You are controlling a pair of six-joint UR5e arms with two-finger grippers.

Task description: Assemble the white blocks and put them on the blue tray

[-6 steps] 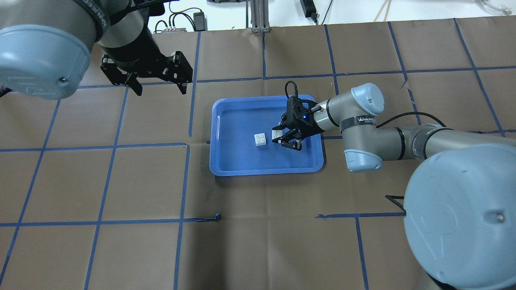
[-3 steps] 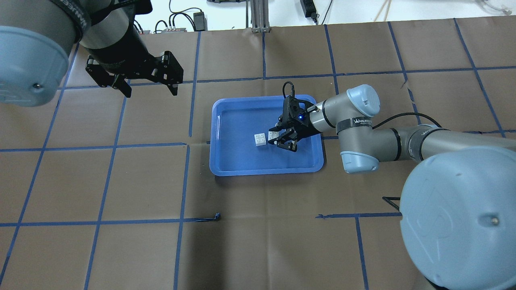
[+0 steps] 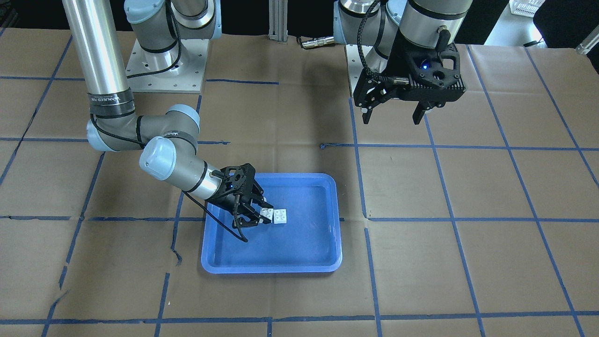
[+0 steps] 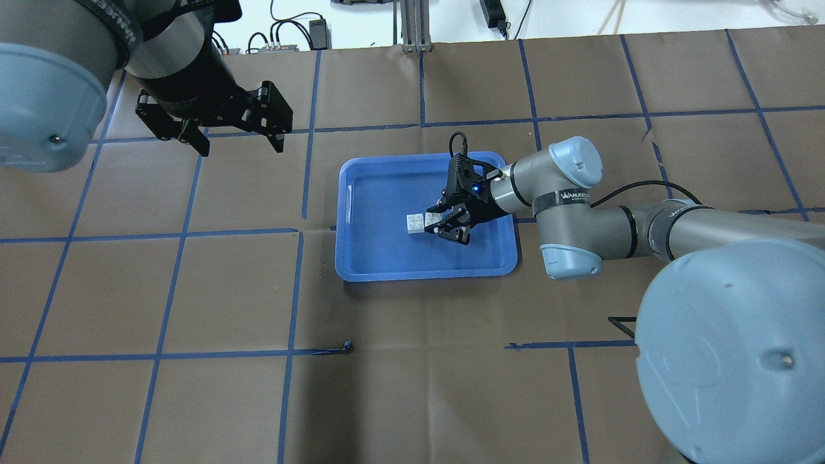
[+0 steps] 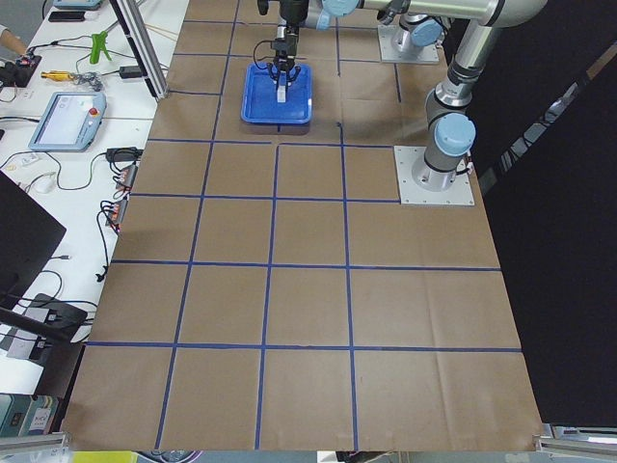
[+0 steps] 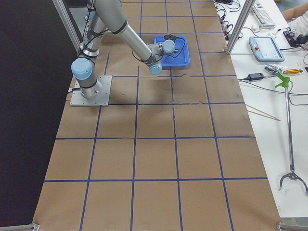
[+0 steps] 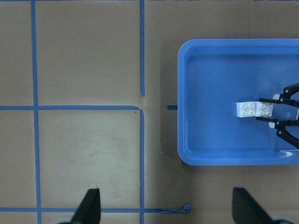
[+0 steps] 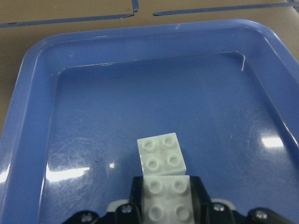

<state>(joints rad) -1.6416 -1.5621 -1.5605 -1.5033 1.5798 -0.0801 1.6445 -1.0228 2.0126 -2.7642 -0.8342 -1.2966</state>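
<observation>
The blue tray [image 4: 361,270] lies mid-table. One white block [image 4: 416,222] sits on the tray floor, studs up. My right gripper [image 4: 443,225] reaches low into the tray and is shut on the second white block [image 4: 433,219], holding it right beside the first; they touch or nearly touch. The right wrist view shows the held block [image 8: 166,200] between the fingers and the free block [image 8: 161,153] just ahead. Both also show in the front view, held [image 3: 267,214] and free [image 3: 281,216]. My left gripper [image 4: 238,143] hangs open and empty, high above the table, left of the tray.
The table is covered in brown paper with a blue tape grid [image 4: 303,180]. The right arm's elbow [image 4: 573,193] lies low beyond the tray's right side. Cables and power supplies [image 4: 316,29] sit beyond the far table edge.
My right gripper has slid left across the tray with its white block, closing the gap to the other block. The left gripper moved a little left and up, then held still.
</observation>
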